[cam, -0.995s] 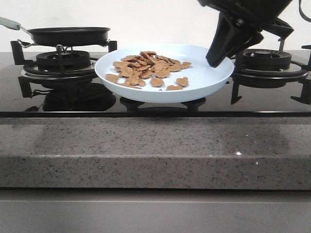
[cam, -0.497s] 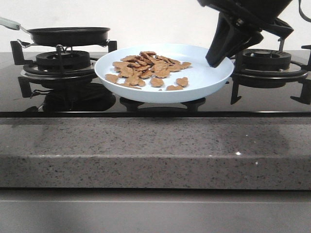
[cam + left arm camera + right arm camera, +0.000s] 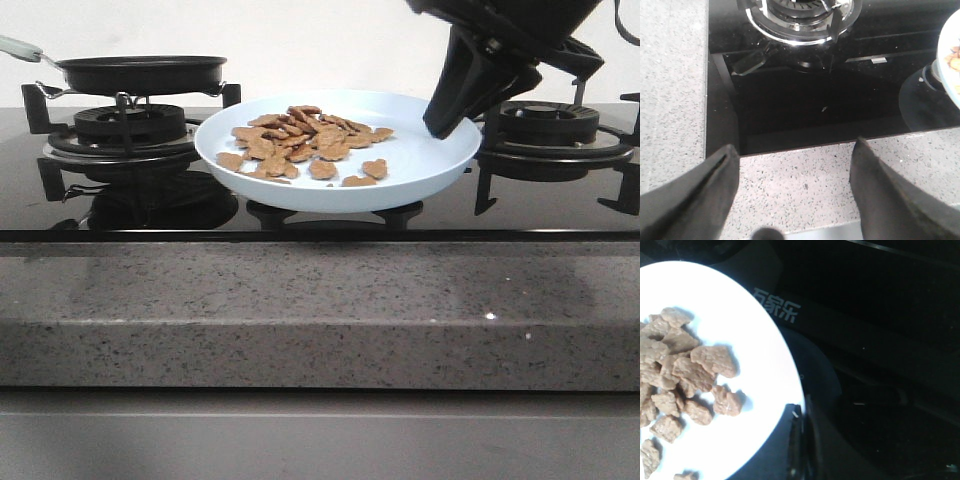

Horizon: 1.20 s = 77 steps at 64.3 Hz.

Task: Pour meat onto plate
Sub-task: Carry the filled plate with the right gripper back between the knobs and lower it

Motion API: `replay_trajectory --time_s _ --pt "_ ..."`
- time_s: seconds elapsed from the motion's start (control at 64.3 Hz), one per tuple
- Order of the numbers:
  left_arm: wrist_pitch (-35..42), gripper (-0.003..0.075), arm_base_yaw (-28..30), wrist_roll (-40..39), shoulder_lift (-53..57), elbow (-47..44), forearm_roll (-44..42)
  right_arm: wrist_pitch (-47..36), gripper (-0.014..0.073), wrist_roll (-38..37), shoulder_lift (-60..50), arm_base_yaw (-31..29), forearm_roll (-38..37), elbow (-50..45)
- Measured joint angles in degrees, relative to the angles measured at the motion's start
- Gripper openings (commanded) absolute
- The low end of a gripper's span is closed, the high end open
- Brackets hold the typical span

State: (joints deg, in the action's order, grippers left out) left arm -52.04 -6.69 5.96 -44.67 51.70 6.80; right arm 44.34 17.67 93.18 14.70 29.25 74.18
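You are looking at the plate (image 3: pixel 430 160), a glossy, rigid and likely breakable dish held above the black hob between the two burners, so I would take it by the raised rim and keep it level, since its slick surface could slip. The right gripper (image 3: pixel 447 118) is hanging at the plate's right rim, and its jaws are closed on it; the left gripper (image 3: pixel 795 190) is hovering over the desk edge, jaws spread wide and holding nothing. The meat (image 3: pixel 300 140) is lying as a loose, light heap on the plate's left half, ready to slide if you tilt it.

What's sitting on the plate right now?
A loose heap of meat lies on the plate, mostly toward its left side. The right claw covers part of the far right rim.
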Motion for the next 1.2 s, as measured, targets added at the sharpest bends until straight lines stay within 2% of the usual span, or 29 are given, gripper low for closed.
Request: replay_trajectory --time_s 0.326,0.497,0.777,0.964,1.197 --pt "-0.57 0.0459 0.0 0.0 0.43 0.0 0.0 0.27 -0.0105 0.0 0.0 0.0 0.0 0.0" --pt "-0.71 0.0459 0.0 0.0 0.43 0.0 0.0 3.6 -0.0105 0.0 0.0 0.0 -0.22 2.38" --pt "-0.74 0.0459 0.0 0.0 0.43 0.0 0.0 9.12 -0.0105 0.0 2.45 -3.22 -0.22 15.27" --pt "-0.96 0.0459 0.0 0.0 0.43 0.0 0.0 13.72 -0.0105 0.0 9.34 -5.34 -0.31 24.74" --pt "-0.96 0.0459 0.0 0.0 0.43 0.0 0.0 14.48 -0.0105 -0.47 18.15 -6.12 -0.31 35.12"
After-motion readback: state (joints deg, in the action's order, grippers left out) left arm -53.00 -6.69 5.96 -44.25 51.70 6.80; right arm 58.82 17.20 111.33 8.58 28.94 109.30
